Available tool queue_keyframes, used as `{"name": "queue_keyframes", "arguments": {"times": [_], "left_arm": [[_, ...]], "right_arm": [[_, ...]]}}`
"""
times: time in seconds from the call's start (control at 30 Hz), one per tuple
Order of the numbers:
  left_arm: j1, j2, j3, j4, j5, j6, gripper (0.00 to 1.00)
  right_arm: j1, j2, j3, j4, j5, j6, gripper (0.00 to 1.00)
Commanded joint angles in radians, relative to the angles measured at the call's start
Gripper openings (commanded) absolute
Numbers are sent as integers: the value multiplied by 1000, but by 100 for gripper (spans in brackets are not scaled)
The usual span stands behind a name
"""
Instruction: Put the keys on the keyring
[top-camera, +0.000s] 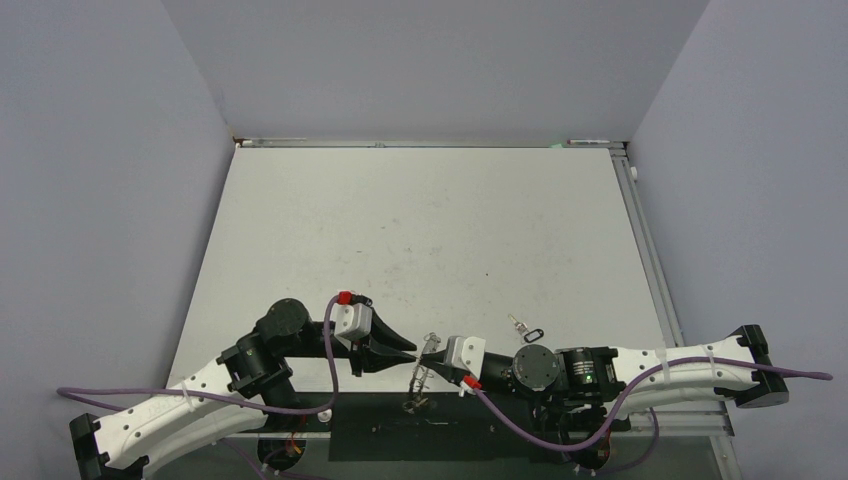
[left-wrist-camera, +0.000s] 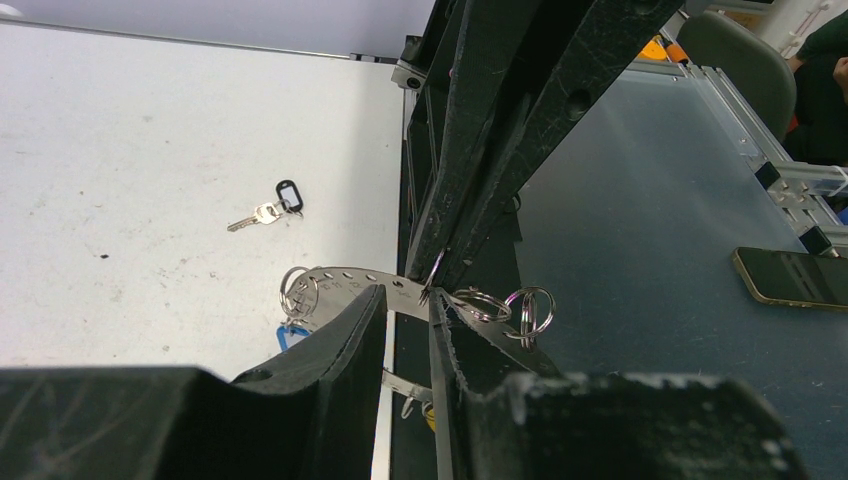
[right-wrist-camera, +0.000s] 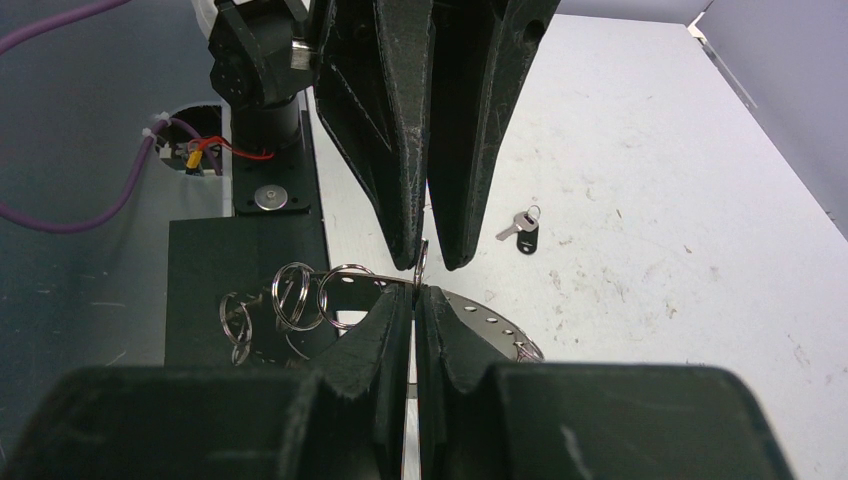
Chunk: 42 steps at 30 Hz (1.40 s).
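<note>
Keyring: the keyring (right-wrist-camera: 482, 322) is held up between my two grippers at the near edge of the table (top-camera: 420, 230), partly over the dark base plate (right-wrist-camera: 240, 270). Its flat face is roughly upright, and several wire loops (right-wrist-camera: 292, 296) are bunched along the rim beside my grip.

Keys: one key with a black tag (top-camera: 522, 328) lies loose on the table, just right of the ring and a little farther back. A blue tag (left-wrist-camera: 291, 336) shows under the ring, but I cannot tell whether it already hangs there.

Handling, ring: I judge it a stiff, hard metal plate that will not bend. It is probably light, but smooth enough to slip or pivot when pinched at a single spot. The loops look thin and springy and are easy to lose.

Handling, key: it looks small, flat and light, and it lies low on the table, so the pick is fiddly.

Where to hold: take the plate by its flat rim between loops, with a pad on each face. Take the key by its tag or head, leaving the end that has to thread free.

Right gripper (right-wrist-camera: 413, 302): my jaws are closed on the ring's rim and carry it.

Left gripper (left-wrist-camera: 408, 300): my jaws are a narrow gap apart, with one wire loop standing edge-on between the tips. I cannot tell whether the pads touch it.

Pose: both forearms lie low and reach inward from either side. The grippers are near level and meet nose to nose over the ring.
</note>
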Motion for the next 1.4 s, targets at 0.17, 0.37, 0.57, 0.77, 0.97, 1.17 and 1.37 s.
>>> {"name": "queue_keyframes", "arguments": {"times": [0.17, 0.37, 0.57, 0.77, 0.97, 1.17, 1.37], "left_arm": [[-5, 12, 40, 49, 8, 8, 19], [-5, 29, 43, 45, 26, 8, 17], [-5, 28, 45, 43, 38, 10, 0], [-5, -47, 42, 21, 3, 76, 0], [-3, -120, 31, 11, -38, 137, 0], [-3, -178, 14, 16, 20, 257, 0], [-3, -227, 24, -31, 82, 404, 0]], "right_arm": [[8, 24, 49, 109, -34, -11, 5], [8, 24, 46, 128, -36, -22, 5], [8, 19, 41, 138, -31, -26, 5], [8, 9, 46, 120, -12, -5, 11], [8, -52, 50, 40, 18, 40, 54], [8, -97, 35, 7, 4, 68, 57], [8, -72, 43, 5, -2, 51, 56]]}}
